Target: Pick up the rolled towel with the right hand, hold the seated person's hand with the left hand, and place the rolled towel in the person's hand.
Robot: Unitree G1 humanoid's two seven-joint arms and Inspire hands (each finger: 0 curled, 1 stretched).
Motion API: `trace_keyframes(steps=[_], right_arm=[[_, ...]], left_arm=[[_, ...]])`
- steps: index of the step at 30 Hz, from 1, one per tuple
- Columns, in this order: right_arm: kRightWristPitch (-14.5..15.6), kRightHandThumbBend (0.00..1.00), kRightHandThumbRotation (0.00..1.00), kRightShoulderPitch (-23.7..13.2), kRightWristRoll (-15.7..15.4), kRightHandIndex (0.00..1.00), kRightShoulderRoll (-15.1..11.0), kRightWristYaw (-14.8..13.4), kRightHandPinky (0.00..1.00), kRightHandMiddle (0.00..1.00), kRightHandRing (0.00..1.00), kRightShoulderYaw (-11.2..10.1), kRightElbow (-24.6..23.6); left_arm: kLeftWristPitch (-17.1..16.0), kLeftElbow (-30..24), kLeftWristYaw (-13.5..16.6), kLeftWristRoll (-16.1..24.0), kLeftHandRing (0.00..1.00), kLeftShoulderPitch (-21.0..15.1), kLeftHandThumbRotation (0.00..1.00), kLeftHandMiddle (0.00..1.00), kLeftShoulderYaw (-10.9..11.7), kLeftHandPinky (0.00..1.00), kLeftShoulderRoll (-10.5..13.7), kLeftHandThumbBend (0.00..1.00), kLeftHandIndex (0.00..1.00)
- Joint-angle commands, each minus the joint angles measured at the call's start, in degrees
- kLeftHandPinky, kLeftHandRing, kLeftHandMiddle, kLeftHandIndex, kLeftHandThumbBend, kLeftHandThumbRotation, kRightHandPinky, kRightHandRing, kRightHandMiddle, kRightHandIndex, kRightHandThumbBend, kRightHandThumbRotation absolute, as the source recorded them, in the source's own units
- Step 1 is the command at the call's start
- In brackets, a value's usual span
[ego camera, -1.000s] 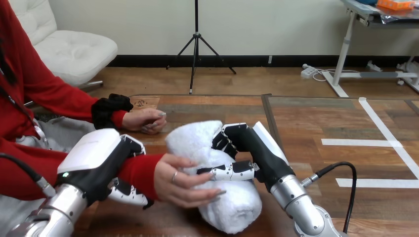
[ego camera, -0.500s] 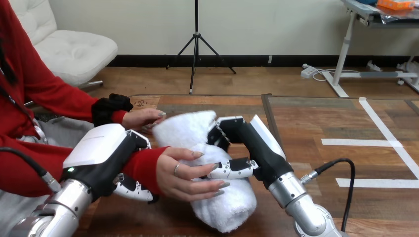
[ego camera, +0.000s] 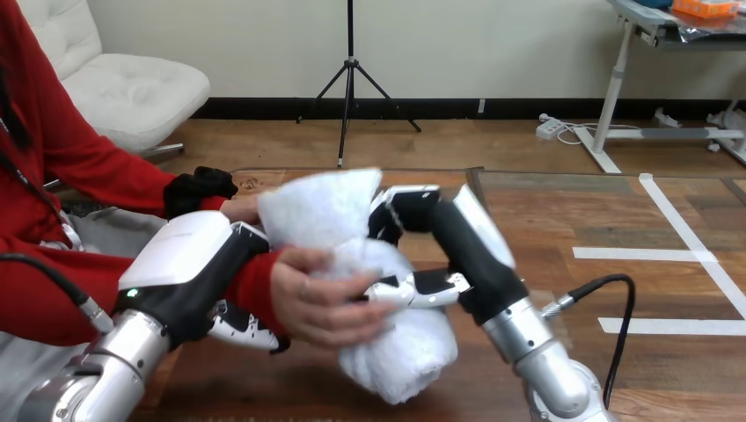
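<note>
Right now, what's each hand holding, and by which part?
Right hand grips the rolled towel round its middle, where the person's hand also clasps it. Left hand is curled round the person's wrist.

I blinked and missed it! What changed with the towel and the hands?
The right hand raised the rolled towel and tipped it leftward; the person's hand curled its fingers round it. The left hand stayed round the person's wrist; the right hand kept its hold.

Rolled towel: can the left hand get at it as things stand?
Probably not: the left hand is curled round the person's wrist, and the person's near hand, gripping the rolled towel beside the right hand, lies between.
</note>
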Motion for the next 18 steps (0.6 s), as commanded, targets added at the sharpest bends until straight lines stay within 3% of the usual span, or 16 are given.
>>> trace_keyframes(steps=[1,9,18], right_arm=[[-3.99,0.73,0.00,-1.00,5.12,0.40,0.34,2.22,0.27,0.41,0.33,-0.79,-7.15],[-3.63,0.74,0.00,1.30,10.61,0.40,0.82,5.80,0.26,0.40,0.31,-0.56,-12.30],[-2.88,0.74,0.00,3.68,13.69,0.39,0.83,7.58,0.24,0.40,0.30,-0.30,-18.82]], left_arm=[[-4.05,-2.32,0.99,-1.24,0.27,-7.11,0.00,0.33,-1.44,0.23,-1.60,0.89,0.35],[-4.56,-1.98,0.76,-1.43,0.27,-7.18,0.00,0.33,-1.25,0.22,-1.49,0.89,0.35],[-4.58,-2.09,0.26,-1.69,0.27,-7.08,0.00,0.34,-1.02,0.22,-1.31,0.89,0.35]])
